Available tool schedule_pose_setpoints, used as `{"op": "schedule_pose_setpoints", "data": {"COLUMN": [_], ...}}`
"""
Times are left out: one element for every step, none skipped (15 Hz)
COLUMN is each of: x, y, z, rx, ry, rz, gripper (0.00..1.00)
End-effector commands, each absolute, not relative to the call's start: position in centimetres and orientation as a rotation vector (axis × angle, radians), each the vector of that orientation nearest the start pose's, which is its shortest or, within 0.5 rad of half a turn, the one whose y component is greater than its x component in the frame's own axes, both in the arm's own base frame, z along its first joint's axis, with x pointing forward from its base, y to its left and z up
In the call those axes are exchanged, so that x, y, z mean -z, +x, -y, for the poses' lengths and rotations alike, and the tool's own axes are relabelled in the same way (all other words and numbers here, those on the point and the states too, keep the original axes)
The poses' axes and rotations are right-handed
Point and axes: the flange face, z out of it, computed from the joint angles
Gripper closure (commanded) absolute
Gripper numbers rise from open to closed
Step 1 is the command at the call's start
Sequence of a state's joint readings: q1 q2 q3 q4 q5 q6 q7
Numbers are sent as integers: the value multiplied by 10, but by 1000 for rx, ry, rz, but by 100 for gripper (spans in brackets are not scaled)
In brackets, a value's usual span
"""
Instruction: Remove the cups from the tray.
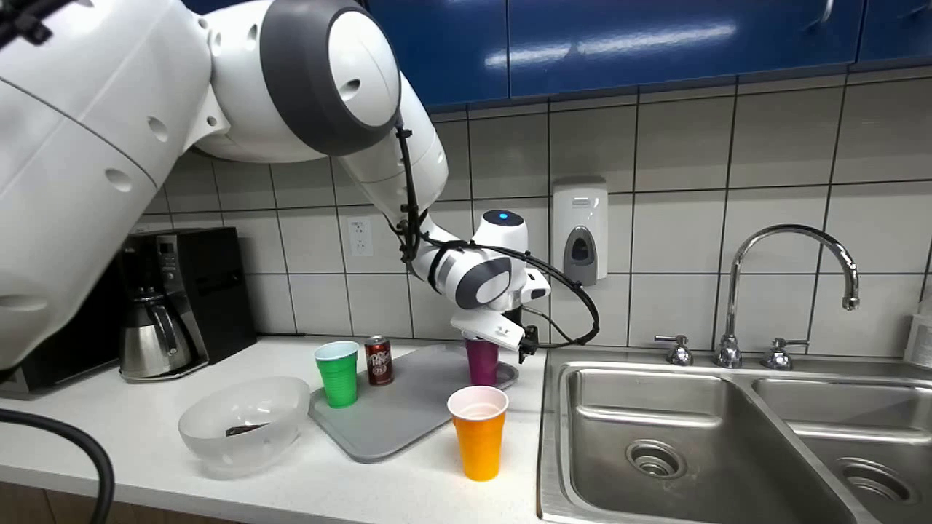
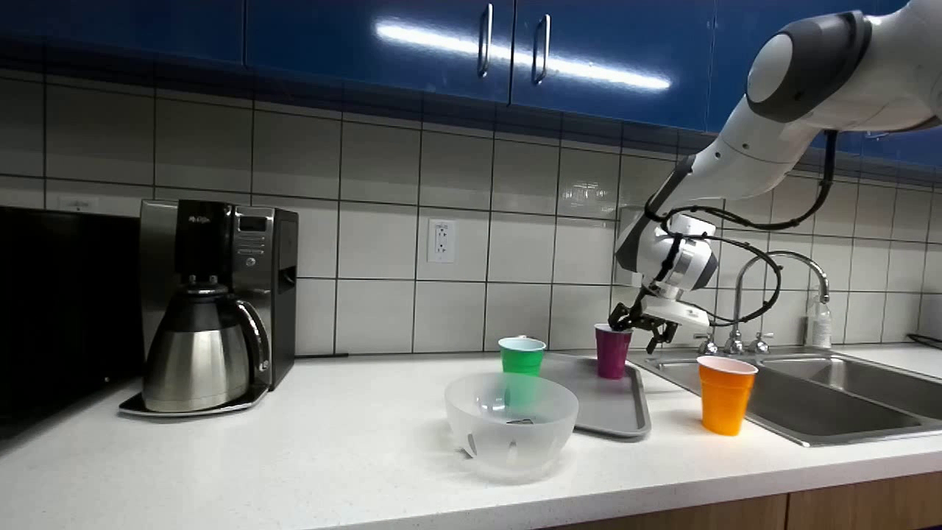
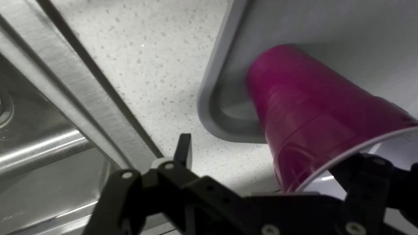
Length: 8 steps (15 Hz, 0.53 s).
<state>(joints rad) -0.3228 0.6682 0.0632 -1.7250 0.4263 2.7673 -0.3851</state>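
Black two-finger gripper (image 2: 634, 336): jaws spread wide, nothing grasped. Inner finger (image 3: 359, 173) sits in the mouth of the tapered magenta plastic cup (image 3: 303, 94); outer finger (image 3: 183, 148) outside it, apart from the wall.
Magenta cup: upright on the flat grey rectangular tray (image 1: 408, 415), close to a rounded corner. Inner finger touching rim: cannot tell.
Closing: likely to drag cup toward outer finger; cause, the gap on that side. Slide or tilt possible.
Cup wall: looks thin; may buckle if clenched hard.
Sideways shift: made before gripping, inner finger could hook the rim and topple the cup.
Tray rim: raised; could catch the base if lift is low or cup hangs askew.
Tapered orange plastic cup (image 1: 480, 444): upright on the white speckled countertop (image 1: 364, 491), off the tray; a careless set-down nearby could strike it.
Stainless steel sink (image 1: 555, 437): near the magenta cup's corner; a slipped cup might roll in.
Tapered green plastic cup (image 1: 339, 382): on the tray; dark red drink can (image 1: 379, 362) just beside it might get knocked during removal.
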Motion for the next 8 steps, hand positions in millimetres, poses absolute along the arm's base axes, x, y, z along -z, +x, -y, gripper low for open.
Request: {"op": "schedule_pose_setpoints", "data": {"x": [-232,-231,-230,-230,-229,-230,-230,-230], "y": [682,683,684,685,685,686,686,686], "z": [207,206,206,205,204,204,203,202], "rx": [639,639,639,641,641,642,643,643], "ry": [-2904,-2905,-2906,-2906,-2908,-2909,-2909,-2911], "rz": [-367,-363,-358,-354,-349,-346,-341,-337], "gripper": [26,35,42,51,58,67,73,80]}}
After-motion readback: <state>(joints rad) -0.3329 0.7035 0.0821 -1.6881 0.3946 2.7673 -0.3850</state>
